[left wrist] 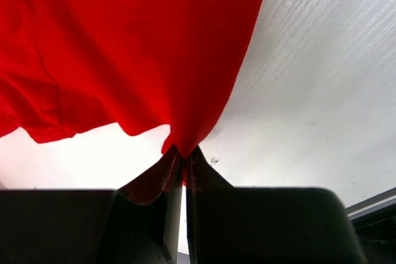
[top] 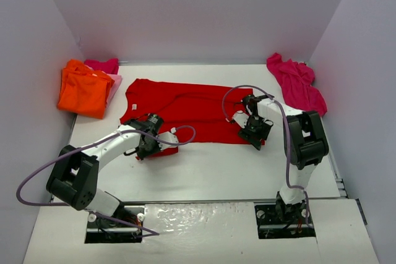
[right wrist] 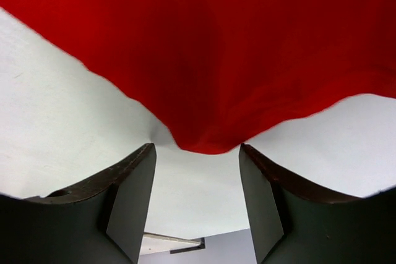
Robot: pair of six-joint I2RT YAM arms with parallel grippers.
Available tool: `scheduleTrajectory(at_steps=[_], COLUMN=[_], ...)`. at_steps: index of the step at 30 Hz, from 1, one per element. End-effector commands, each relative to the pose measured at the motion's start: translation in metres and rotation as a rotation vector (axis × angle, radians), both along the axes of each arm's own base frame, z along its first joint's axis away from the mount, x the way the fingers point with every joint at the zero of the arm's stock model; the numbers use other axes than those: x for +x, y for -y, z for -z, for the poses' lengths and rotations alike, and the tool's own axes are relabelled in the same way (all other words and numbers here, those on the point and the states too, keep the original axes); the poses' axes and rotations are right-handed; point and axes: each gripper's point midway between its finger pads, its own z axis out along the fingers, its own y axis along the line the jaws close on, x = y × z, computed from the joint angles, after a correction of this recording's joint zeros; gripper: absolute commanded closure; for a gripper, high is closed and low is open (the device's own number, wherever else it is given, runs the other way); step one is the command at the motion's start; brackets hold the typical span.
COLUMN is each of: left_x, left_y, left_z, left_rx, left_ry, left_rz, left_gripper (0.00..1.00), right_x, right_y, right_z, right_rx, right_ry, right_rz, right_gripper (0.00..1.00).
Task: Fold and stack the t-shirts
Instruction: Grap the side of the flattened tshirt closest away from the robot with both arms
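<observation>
A red t-shirt [top: 185, 110] lies spread across the middle of the table. My left gripper [top: 147, 151] is shut on its near left corner; in the left wrist view the red cloth [left wrist: 136, 47] runs down into my closed fingertips [left wrist: 183, 153]. My right gripper [top: 256, 139] is open at the shirt's near right corner; in the right wrist view a red corner [right wrist: 210, 134] hangs just beyond the gap between my fingers, not held. An orange t-shirt [top: 82, 88] lies folded at the back left on pink ones [top: 105, 66]. A magenta t-shirt [top: 296, 82] lies crumpled at the back right.
Grey walls close the table on the left, back and right. The white table [top: 216, 171] shows bare between the red shirt and the arm bases. Purple cables loop off both arms.
</observation>
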Motion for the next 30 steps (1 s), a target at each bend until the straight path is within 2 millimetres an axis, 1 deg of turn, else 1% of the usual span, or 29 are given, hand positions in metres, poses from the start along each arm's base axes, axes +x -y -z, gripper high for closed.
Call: scheduleTrajectory(at_steps=[1,2,3,4,8,10,13,17,19,23,26,30], left_x=[0.004,0.004,0.004,0.003,0.001,-0.001,-0.007,-0.021,-0.03,-0.039,-0.04,-0.038], left_y=[-0.002,-0.002,-0.002,-0.003,-0.004,-0.004,-0.008,-0.008,-0.012,-0.014,-0.013,-0.01], left_z=[-0.013,-0.013,-0.012,-0.011,-0.008,-0.009,-0.018,-0.041,-0.055,-0.078,-0.087,-0.091], left_rx=[0.002,0.006,0.007,0.009,0.012,0.012,0.015,-0.026,-0.028,-0.051,-0.062,-0.074], left_ry=[0.032,0.031,0.03,0.027,0.022,0.02,0.013,0.01,0.015,0.023,0.03,0.032], left_rz=[0.003,0.002,0.004,0.004,0.004,0.005,0.012,0.029,0.039,0.043,0.045,0.053], left_gripper=[1.0,1.0,1.0,1.0,1.0,1.0,1.0,1.0,1.0,1.0,1.0,1.0], right_x=[-0.025,-0.026,-0.028,-0.029,-0.03,-0.028,-0.028,-0.027,-0.027,-0.024,-0.022,-0.024], right_y=[-0.004,-0.006,-0.007,-0.007,-0.008,-0.006,-0.001,0.01,0.014,0.022,0.021,0.02], right_z=[0.003,0.003,0.004,0.005,0.0,-0.005,-0.017,-0.037,-0.045,-0.064,-0.073,-0.074], right_rx=[0.01,0.013,0.015,0.015,0.025,0.017,-0.003,-0.04,-0.051,-0.063,-0.053,-0.051], right_ry=[-0.09,-0.094,-0.096,-0.095,-0.074,-0.051,-0.019,0.033,0.047,0.079,0.092,0.08], right_rz=[-0.046,-0.056,-0.061,-0.062,-0.067,-0.067,-0.078,-0.096,-0.104,-0.104,-0.106,-0.108], right_gripper=[0.8,0.93,0.99,1.0,1.0,1.0,1.0,1.0,1.0,1.0,1.0,1.0])
